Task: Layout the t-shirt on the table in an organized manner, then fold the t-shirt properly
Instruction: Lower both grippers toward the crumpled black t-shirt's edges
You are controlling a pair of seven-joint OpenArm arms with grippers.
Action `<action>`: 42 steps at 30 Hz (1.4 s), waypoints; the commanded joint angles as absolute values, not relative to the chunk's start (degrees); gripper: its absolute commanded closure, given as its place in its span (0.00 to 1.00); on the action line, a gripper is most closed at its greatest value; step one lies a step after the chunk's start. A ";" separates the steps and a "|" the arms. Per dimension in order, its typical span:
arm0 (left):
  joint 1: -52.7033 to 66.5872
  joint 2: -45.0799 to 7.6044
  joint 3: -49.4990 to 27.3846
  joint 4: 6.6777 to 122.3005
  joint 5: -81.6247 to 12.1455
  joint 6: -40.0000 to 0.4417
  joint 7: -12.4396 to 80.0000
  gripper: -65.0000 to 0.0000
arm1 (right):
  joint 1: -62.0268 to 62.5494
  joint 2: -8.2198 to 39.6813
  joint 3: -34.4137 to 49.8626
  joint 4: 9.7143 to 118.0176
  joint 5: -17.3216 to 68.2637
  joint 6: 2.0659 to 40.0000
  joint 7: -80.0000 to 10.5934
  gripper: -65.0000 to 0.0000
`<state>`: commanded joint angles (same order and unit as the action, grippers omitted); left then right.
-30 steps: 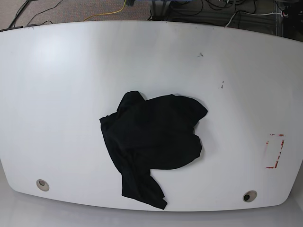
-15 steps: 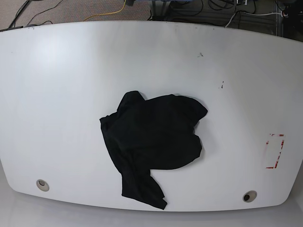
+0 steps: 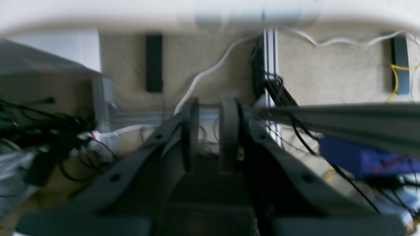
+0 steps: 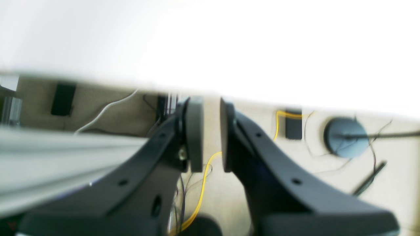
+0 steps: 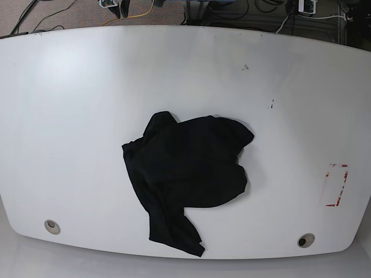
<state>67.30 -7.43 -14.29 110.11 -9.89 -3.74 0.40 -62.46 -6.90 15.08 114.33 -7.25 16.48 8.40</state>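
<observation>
The t-shirt point(image 5: 188, 176) lies crumpled mid-counter point(image 5: 69, 116), toward the near edge, untouched. My left fingers point(image 3: 210, 136) and right fingers point(image 4: 207, 132) are slightly parted with a narrow gap, holding nothing, out past the far edge. I judge I should reach in, pinch separate outer edges and pull apart gently.

Beige carpeted floor point(image 3: 328, 72), beyond and below the work surface. Thin yellow cable point(image 4: 203, 183), curving across the carpet. White cable point(image 3: 210, 73), trailing loosely. Tangle of black wires point(image 3: 42, 131), blurred. Round dark blue-grey disc-shaped base point(image 4: 344, 137) on the carpet. Blue blurred object point(image 3: 361, 157), identity unclear.
</observation>
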 joint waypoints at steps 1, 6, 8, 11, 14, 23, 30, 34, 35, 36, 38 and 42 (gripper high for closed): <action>67.30 -7.25 -14.55 110.37 -9.89 -3.74 0.40 0.85 | -62.02 -6.90 15.08 114.51 -7.25 16.48 8.40 0.88; 66.86 -6.20 -15.78 111.43 -9.89 -3.74 0.40 0.85 | -57.71 -6.90 14.99 114.77 -7.34 16.48 8.40 0.88; 65.80 -6.20 -15.78 111.96 -9.89 -3.74 0.40 0.85 | -55.60 -6.90 14.46 114.68 -7.34 16.57 8.40 0.88; 64.13 -6.20 -15.78 112.04 -9.89 -3.74 0.40 0.85 | -53.49 -6.55 12.70 114.59 -7.43 16.57 8.31 0.88; 62.81 -6.20 -15.69 112.04 -9.89 -3.74 0.40 0.85 | -51.47 -6.46 10.59 114.59 -7.69 16.57 8.31 0.88; 58.59 -6.20 -15.69 112.13 -9.89 -3.74 0.48 0.84 | -45.67 -5.67 1.45 114.77 -7.87 16.57 8.31 0.87; 54.29 -6.20 -15.60 112.13 -9.80 -3.74 0.66 0.83 | -38.64 -5.67 -5.41 114.68 -7.96 16.04 1.27 0.68; 51.12 -6.20 -15.60 112.13 -9.54 -3.65 0.66 0.68 | -33.89 -5.76 -6.20 114.59 -7.52 15.96 -4.53 0.51; 50.42 -6.20 -15.60 112.13 -9.54 -3.56 0.75 0.58 | -32.31 -5.93 -6.20 114.42 -7.25 15.96 -6.37 0.50; 49.80 -6.20 -15.60 112.13 -9.54 -3.47 0.75 0.50 | -31.16 -6.02 -6.20 114.33 -7.25 15.96 -7.52 0.50; 48.75 -6.20 -15.52 112.13 -9.54 -3.47 0.75 0.38 | -28.97 -6.11 -6.20 113.36 -7.25 15.96 -9.36 0.50; 45.32 -6.20 -15.52 112.13 -9.54 -3.47 0.75 0.32 | -23.96 -6.20 -6.20 110.73 -7.16 15.96 -13.05 0.50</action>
